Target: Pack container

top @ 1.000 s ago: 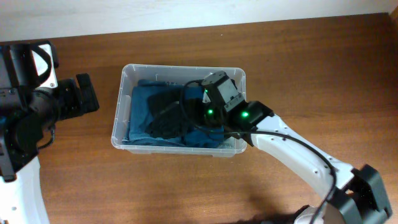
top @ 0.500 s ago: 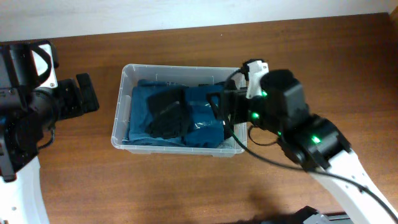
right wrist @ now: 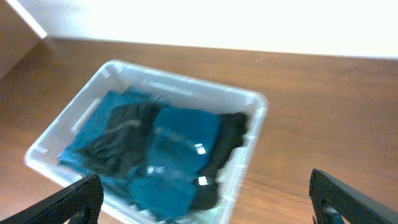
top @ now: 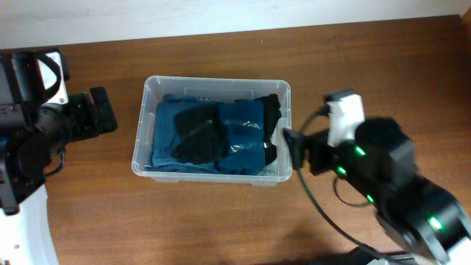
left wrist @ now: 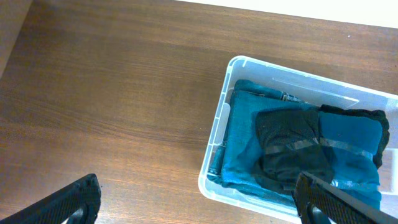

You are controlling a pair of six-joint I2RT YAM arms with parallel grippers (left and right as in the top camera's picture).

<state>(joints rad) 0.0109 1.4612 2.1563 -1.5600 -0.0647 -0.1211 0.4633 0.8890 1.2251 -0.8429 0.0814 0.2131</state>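
The clear plastic container [top: 147, 96] sits mid-table and holds folded blue cloth [top: 239, 136] and black cloth [top: 195, 132]. It also shows in the left wrist view [left wrist: 214, 134] and the right wrist view [right wrist: 255, 102]. My left gripper [left wrist: 199, 199] is open and empty, over bare wood left of the container. My right gripper [right wrist: 208, 199] is open and empty, raised above and to the right of the container; in the overhead view it shows at the container's right side [top: 294, 151].
The brown wooden table [top: 368, 66] runs to a white wall at the back. My left arm [top: 44, 125] stands at the far left, my right arm [top: 397, 191] at the lower right.
My right arm has pulled back out of the container, rising and moving right, empty. The blue and black cloth stays in the container. The left arm has not moved.
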